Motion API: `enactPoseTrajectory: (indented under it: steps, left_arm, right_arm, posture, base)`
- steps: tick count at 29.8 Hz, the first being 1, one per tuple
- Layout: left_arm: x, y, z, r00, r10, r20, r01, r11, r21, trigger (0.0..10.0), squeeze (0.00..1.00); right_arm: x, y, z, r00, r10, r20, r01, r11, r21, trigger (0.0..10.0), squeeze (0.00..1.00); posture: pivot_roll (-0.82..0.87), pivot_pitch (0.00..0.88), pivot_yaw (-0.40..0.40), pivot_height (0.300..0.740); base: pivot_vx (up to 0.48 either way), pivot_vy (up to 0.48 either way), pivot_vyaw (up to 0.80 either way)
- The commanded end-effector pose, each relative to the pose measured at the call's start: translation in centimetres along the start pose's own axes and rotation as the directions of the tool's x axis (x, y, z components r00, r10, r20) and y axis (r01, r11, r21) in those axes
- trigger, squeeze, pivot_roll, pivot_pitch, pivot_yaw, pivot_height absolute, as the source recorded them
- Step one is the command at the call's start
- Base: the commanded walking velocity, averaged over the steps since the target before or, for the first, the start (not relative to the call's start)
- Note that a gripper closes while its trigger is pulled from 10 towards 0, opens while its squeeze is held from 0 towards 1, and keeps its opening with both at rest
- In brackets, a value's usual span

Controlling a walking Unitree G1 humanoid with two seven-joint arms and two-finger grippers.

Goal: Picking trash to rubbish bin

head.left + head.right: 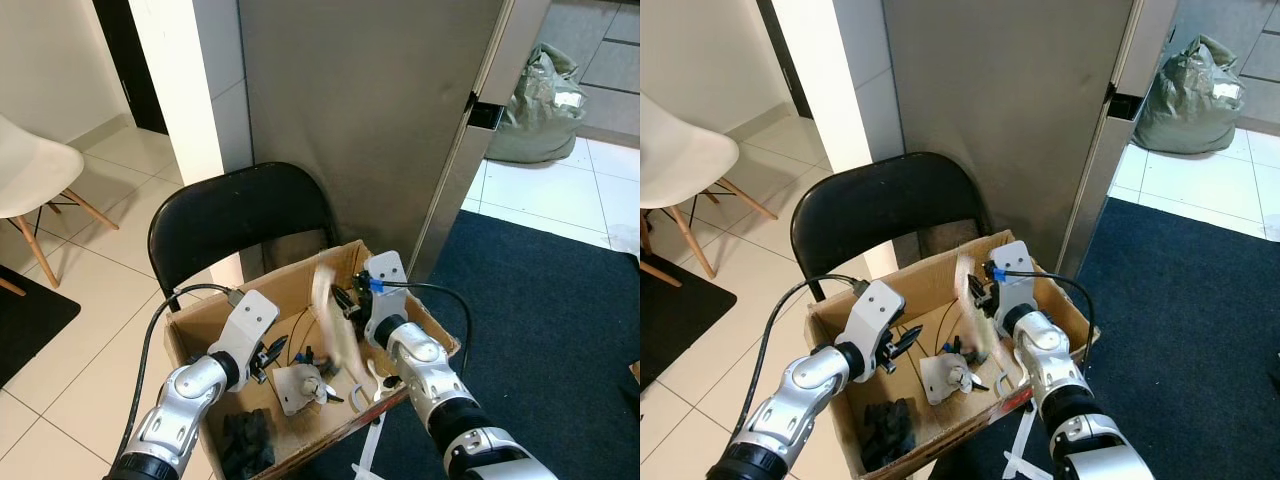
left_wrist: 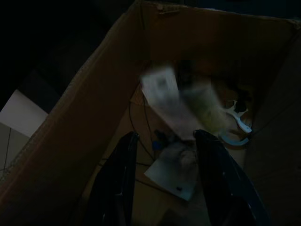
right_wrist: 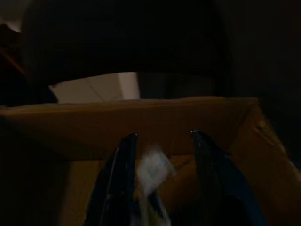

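An open cardboard box (image 1: 198, 312) stands on a black folding chair (image 1: 230, 215). My right gripper (image 1: 346, 300) hangs over the box's right half with its fingers open. A pale strip of trash (image 1: 335, 325) is motion-blurred just below it, inside the box. The right wrist view shows that blurred white trash (image 3: 153, 172) between and beyond the spread fingers. My left gripper (image 1: 272, 352) is open over the box's left half, holding nothing. On the box floor lie a crumpled white paper (image 1: 298, 385), a black lump (image 1: 245, 435) and a white plastic piece (image 1: 365, 385).
A tall grey metal panel (image 1: 370, 120) rises right behind the chair. A dark blue carpet (image 1: 560, 320) covers the floor to the right. A grey filled bag (image 1: 540, 100) sits at the far right, and a white chair (image 1: 30, 170) at the left on tiles.
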State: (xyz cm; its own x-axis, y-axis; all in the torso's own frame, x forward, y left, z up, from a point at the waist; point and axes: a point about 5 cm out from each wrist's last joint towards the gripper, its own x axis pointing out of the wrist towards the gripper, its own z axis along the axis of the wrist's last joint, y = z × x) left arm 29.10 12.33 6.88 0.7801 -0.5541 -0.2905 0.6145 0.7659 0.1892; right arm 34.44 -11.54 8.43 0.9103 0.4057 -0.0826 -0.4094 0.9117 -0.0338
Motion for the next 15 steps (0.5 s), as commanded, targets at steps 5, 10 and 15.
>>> enactPoseTrajectory:
  steps: [5,10,15]
  left_arm:
    - [-0.4,0.3,-0.2,1.000,0.018,-0.011,-0.018,1.000,0.011,10.0,0.00]
    - [-0.2,2.1,0.2,0.973,0.230,0.016,-0.230,0.973,-0.030,10.0,0.00]
    - [-0.8,4.0,0.7,0.893,0.448,0.043,-0.437,0.886,-0.155,10.0,0.00]
  right_arm:
    - [-0.2,-0.6,0.0,0.999,-0.054,0.005,0.054,0.998,-0.038,10.0,0.00]
    - [-1.1,-2.5,0.1,0.979,-0.195,0.052,0.197,0.980,-0.025,10.0,0.00]
    - [-3.6,-4.8,-1.0,0.939,-0.338,0.063,0.337,0.941,0.027,10.0,0.00]
  posture:
    - [0.03,0.080,0.010,0.740]
    - [0.02,0.093,0.008,0.740]
    - [0.01,0.100,0.013,0.740]
  base:
    - [0.000,0.000,0.00]
    - [0.000,0.000,0.00]
    - [0.000,0.000,0.00]
